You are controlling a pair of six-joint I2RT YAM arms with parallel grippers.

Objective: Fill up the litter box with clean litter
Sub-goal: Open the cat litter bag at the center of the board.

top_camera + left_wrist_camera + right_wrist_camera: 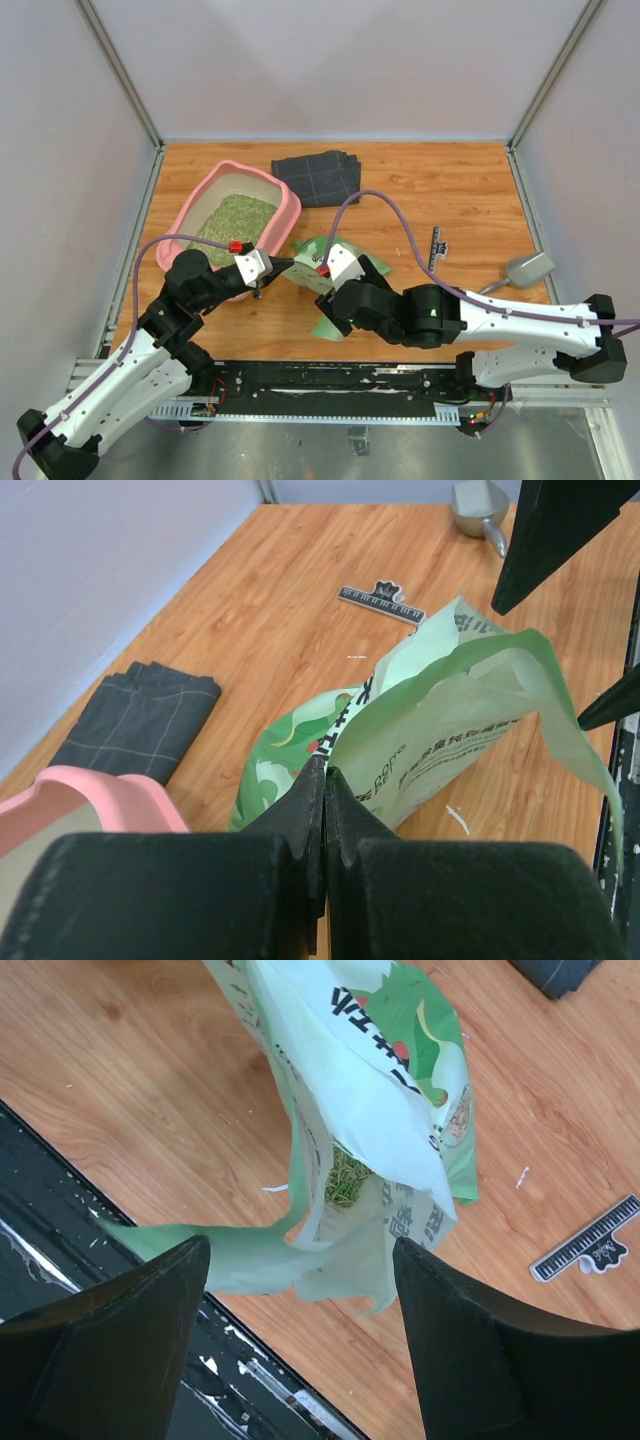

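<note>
The pink litter box (291, 207) sits at the back left, and its rim (110, 790) shows in the left wrist view. Greenish-tan clean litter (236, 220) lies inside it. More litter (346, 1174) shows inside the mouth of the green-and-white bag (308, 268) beside the box. My left gripper (286, 264) is shut, its tips (325, 770) pinching the bag's (440, 730) edge. My right gripper (328, 310) is open over the bag's gaping mouth (370, 1090). Its jaws (300, 1243) stand wide either side of the loose flap, touching nothing.
A dark grey folded cloth (318, 177) lies behind the bag. To the right are a black piano-key clip (437, 247) and a grey metal scoop (526, 269). The black base rail (330, 380) runs along the near table edge, just under the bag's flap.
</note>
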